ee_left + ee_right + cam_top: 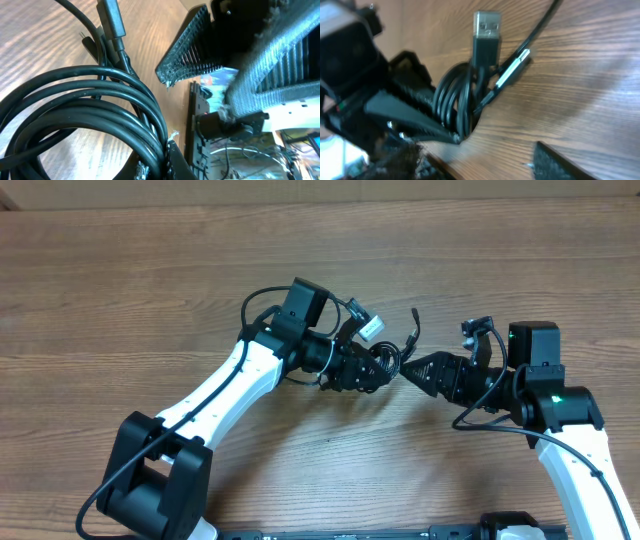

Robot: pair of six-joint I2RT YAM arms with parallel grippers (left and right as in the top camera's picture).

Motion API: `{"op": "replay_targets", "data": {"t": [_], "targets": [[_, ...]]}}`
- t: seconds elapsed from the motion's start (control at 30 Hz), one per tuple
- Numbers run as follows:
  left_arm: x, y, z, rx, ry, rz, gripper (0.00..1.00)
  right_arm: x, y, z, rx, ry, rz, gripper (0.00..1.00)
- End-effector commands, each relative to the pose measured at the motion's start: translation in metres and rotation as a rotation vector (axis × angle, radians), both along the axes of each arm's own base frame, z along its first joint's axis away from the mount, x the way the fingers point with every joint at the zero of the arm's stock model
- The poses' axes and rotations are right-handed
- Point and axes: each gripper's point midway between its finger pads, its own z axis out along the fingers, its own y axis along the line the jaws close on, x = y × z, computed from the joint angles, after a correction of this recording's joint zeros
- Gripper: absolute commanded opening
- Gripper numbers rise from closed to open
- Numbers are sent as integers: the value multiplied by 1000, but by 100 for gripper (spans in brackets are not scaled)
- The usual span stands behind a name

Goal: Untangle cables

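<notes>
Black cables (451,97) sit bundled, pinched tight by the left gripper (461,136); right gripper (412,368) half-open, empty; untangling looks barely begun.

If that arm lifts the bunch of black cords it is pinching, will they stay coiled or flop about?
Probably floppy: the cables are thin and loosely looped, so the loops would likely sag below where the left gripper pinches them. The USB plug sticks out free and may dangle and swing. The bunch looks light, so it should lift easily.

A brown wood-grain table (120,290) — pale strip (300,188) beyond its far edge.
</notes>
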Motion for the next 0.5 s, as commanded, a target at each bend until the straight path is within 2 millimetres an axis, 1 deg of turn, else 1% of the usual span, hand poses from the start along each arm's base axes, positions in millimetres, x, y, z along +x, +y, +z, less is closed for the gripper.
{"op": "replay_targets", "data": {"t": [0.0,0.17,0.2,0.23,0.27,0.3,0.33,0.37,0.47], "targets": [[-15,-11,16,-61,-8,-70,4,2,4,17,32,-42,23,55],[-29,-19,24,-108,-15,-133,4,2,4,17,32,-40,23,53],[-30,-20,24,-110,-18,-138,4,2,4,17,32,-40,23,50],[-31,-22,24,-111,-20,-142,4,2,4,17,32,-40,23,44],[-32,-22,24,-111,-21,-144,4,2,4,17,32,-40,23,41],[-32,-23,25,-113,-23,-148,4,2,4,17,32,-40,23,33],[-32,-23,25,-113,-24,-148,4,2,4,17,32,-40,23,28],[-32,-23,25,-113,-24,-148,4,2,4,17,32,-39,23,20],[-32,-23,24,-112,-24,-147,4,1,4,16,32,-33,22,18]]}}
